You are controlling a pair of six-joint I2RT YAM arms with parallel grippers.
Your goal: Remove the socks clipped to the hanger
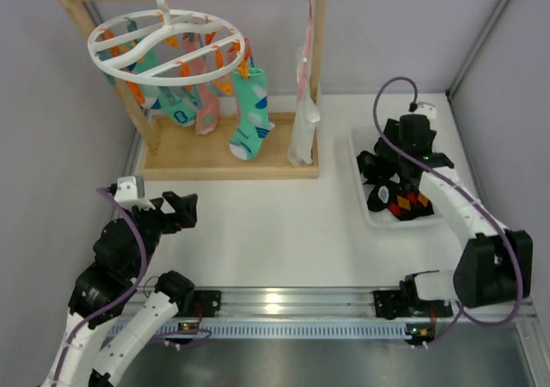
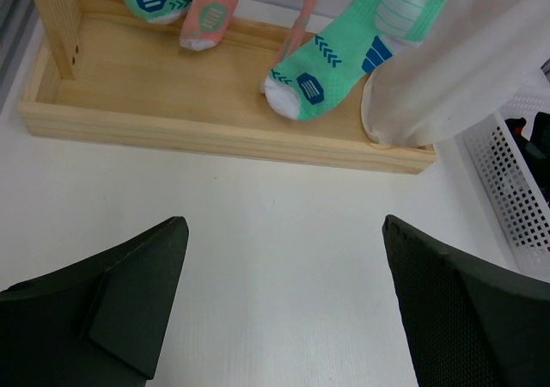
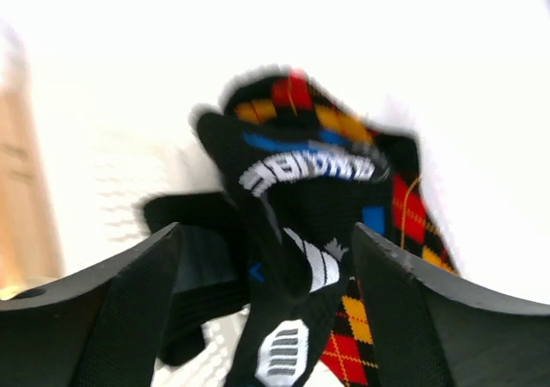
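The white oval hanger (image 1: 163, 43) hangs from the wooden rack's bar with socks clipped under it: mint-green ones (image 1: 249, 120) and a pink one (image 1: 206, 112). The left wrist view shows a mint-green sock's toe (image 2: 335, 69) and the pink sock's toe (image 2: 209, 13) over the rack's base. My left gripper (image 1: 185, 211) (image 2: 284, 232) stands open above the bare table, in front of the rack. My right gripper (image 1: 398, 148) (image 3: 266, 232) is over the white basket (image 1: 365, 211), its jaws apart around a black sock (image 3: 301, 198) with blue and white marks, which lies loose between them.
A long pale cloth (image 1: 303, 120) (image 2: 464, 69) hangs at the rack's right post. The wooden rack base (image 1: 223, 159) (image 2: 172, 120) lies at the back. A red-yellow argyle sock (image 3: 412, 206) and other black socks lie in the basket, whose mesh wall (image 2: 507, 198) shows at right.
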